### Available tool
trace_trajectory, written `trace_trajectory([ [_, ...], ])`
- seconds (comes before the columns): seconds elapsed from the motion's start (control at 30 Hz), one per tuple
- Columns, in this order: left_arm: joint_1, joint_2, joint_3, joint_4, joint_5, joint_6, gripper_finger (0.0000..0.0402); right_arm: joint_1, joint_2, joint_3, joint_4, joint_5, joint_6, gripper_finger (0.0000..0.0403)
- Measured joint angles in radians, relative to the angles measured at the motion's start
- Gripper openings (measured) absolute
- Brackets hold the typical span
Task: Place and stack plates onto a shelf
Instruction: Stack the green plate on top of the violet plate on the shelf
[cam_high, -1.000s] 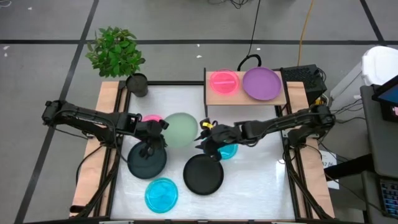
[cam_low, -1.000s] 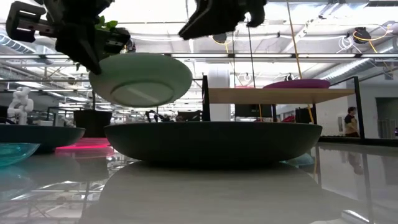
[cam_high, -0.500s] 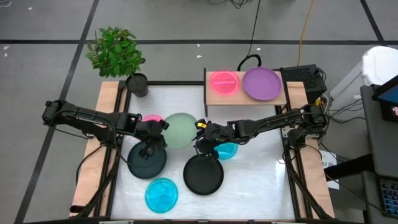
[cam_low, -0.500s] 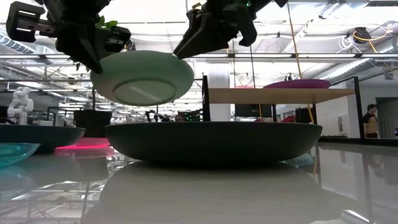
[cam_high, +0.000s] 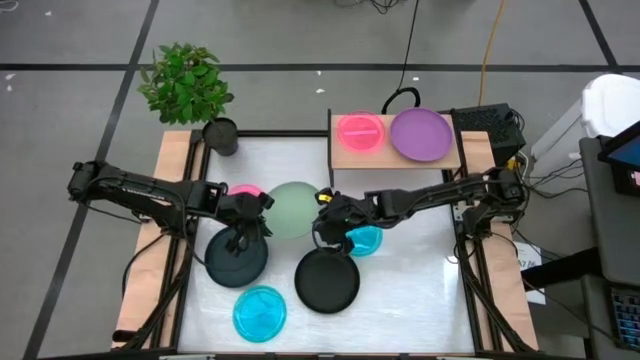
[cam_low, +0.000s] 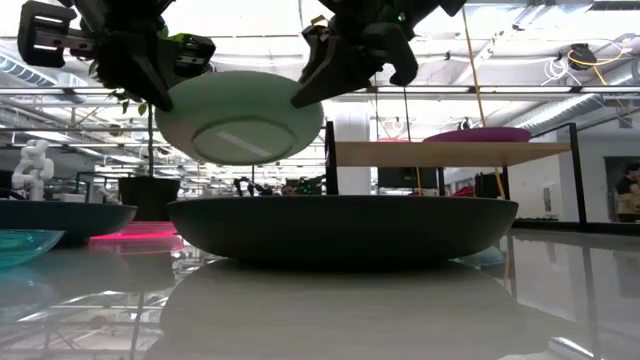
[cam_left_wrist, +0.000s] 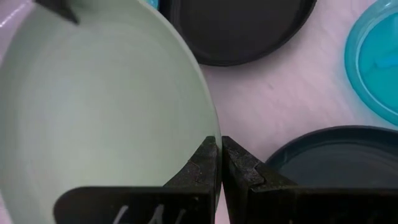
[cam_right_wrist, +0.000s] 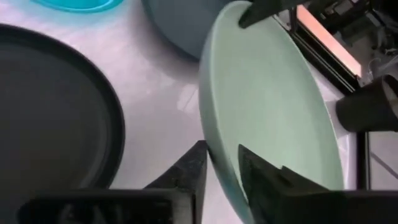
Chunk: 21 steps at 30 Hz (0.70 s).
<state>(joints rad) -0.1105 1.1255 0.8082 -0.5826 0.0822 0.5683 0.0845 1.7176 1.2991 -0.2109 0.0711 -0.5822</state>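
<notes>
Legible text, labels and signs: none.
Only faint white strokes show on the dark housing of the left gripper (cam_left_wrist: 219, 163) in its wrist view; they cannot be read.
</notes>
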Motion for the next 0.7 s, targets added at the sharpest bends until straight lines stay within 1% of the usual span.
trace_trajectory([
  [0.13,0.002,0.000,0.000,0.007,-0.010,0.015,0.0008,0.001,0.002,-0.002,-0.022,-0.026,-0.025,0.0014],
  [0.2,0.000,0.000,0.000,0.017,-0.032,0.015,0.0013,0.001,0.002,-0.002,-0.028,-0.038,-0.028,0.0009],
  [0.4,0.003,0.000,-0.001,0.063,-0.210,-0.011,0.0050,0.000,0.002,-0.003,-0.045,-0.017,-0.024,0.0003],
  [0.53,0.008,0.000,0.000,0.088,-0.235,0.002,0.0088,0.000,0.002,-0.003,-0.043,-0.014,-0.018,0.0002],
  [0.7,0.003,0.000,-0.003,0.169,-0.239,-0.003,0.0161,0.000,0.000,0.000,0.001,0.008,-0.019,0.0001],
])
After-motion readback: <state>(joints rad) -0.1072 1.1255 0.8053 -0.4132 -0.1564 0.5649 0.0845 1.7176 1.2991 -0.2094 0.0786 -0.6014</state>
